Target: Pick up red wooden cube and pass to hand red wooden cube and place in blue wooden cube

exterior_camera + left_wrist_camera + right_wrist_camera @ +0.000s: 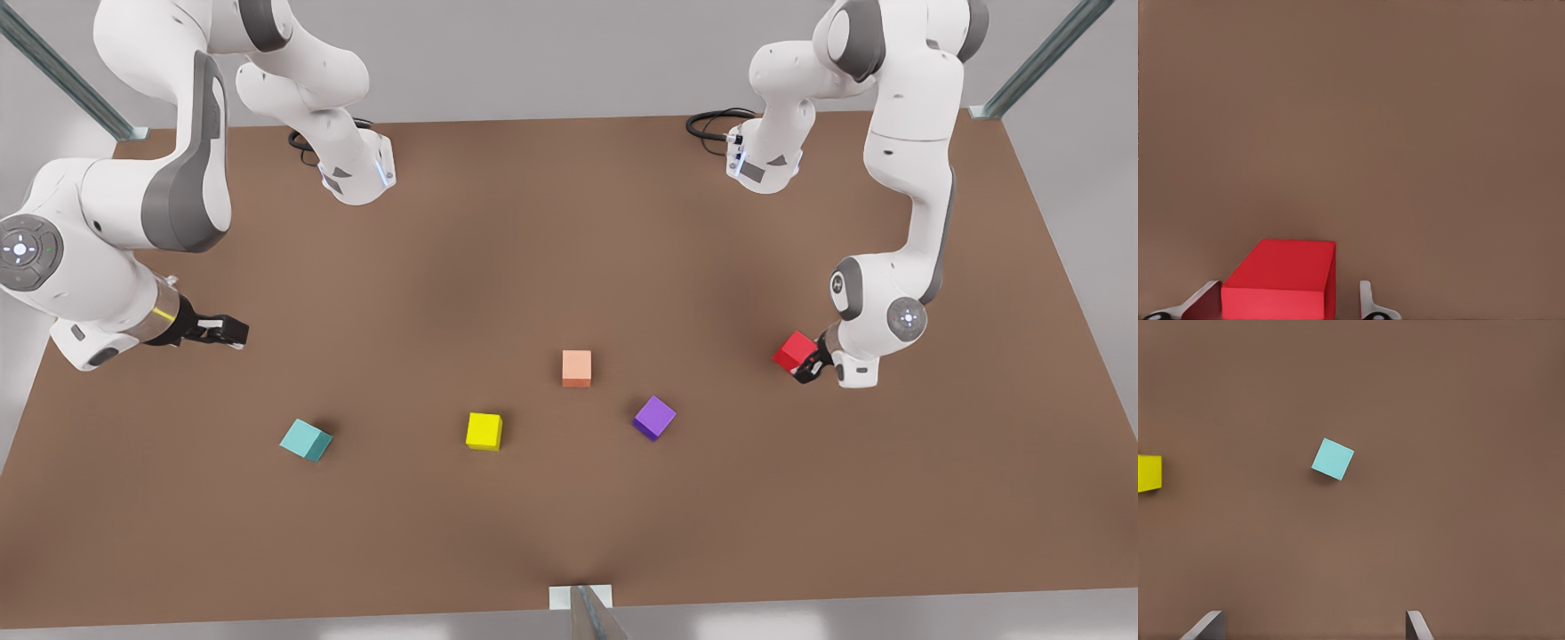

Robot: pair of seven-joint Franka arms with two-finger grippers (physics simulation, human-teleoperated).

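1. Right now the red wooden cube [795,351] sits between the fingers of my left claw [807,364], lifted off the table [533,222] at the front view's right; in the left wrist view the red wooden cube [1279,280] sits against the left fingertip, with a gap before the right one, yet I read the claw as holding it.
2. I judge the pick-up step done and the hand-over the step in hand: the cube is carried but not yet offered to the other arm.
3. Well away from that claw, across the table, my right claw [233,332] hangs above the table, its fingers spread wide and holding nothing.
4. The blue wooden cube [306,440], teal in colour, lies on the table near the right claw, below and ahead of it in the right wrist view [1333,459].
5. Between the two claws lie a yellow cube [484,431], a peach cube [576,368] and a purple cube [654,417].
6. Next, I reckon, both claws must meet over the middle, with the red cube turned so that free faces are offered to the open fingers.
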